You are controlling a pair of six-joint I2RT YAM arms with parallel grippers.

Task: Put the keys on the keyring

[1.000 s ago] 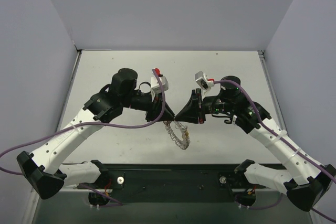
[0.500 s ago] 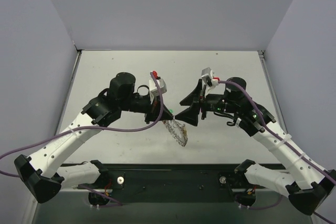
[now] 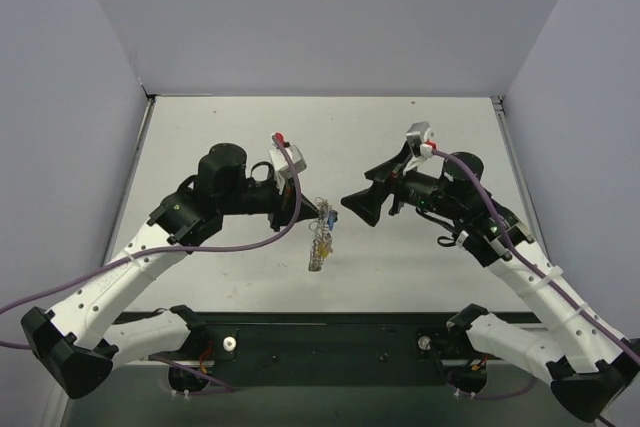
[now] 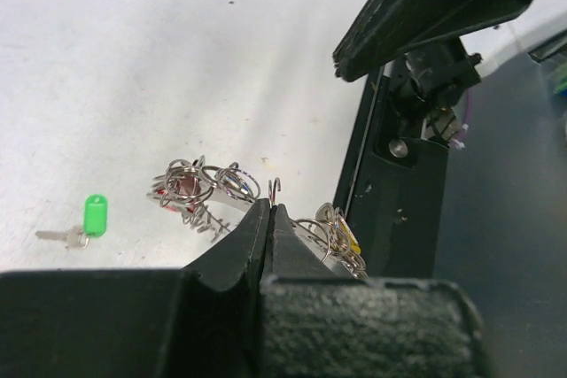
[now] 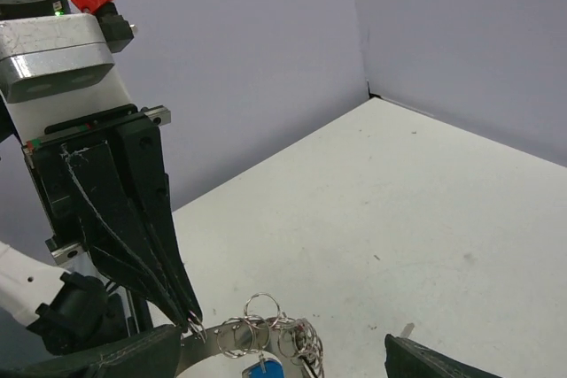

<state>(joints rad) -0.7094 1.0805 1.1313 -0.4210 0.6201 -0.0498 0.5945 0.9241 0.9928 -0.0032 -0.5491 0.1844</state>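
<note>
Ok, starting at the near edge, by the arm bases: the keyring dangles just ahead of them, in the gap btwn the two arms, a loose tangle of silvery wire. Can't tell if its lower end touches the surface or hangs free. Several keys are on it already: a blue head shows in the right wrist view, a yellow one in the left. Just above it, the left claw is pinched tight on the wire, fingers w/ no gap at all, and a small hooked wire end pokes up right past the tips. Opposite, the right claw is spread wide w/ nothing in it, facing the ring but apart from it. Further out on the surface, one green key lies loose, flat, near the ring but not on it. So I'd say we're mid-task: ring held up and presented, one more key to fetch. Next move is prob. the right arm's: drop onto the green key, grip it w/o covering its hole, then thread it onto that free wire end. Fiddly, since the ring is floppy and may swing.
</note>
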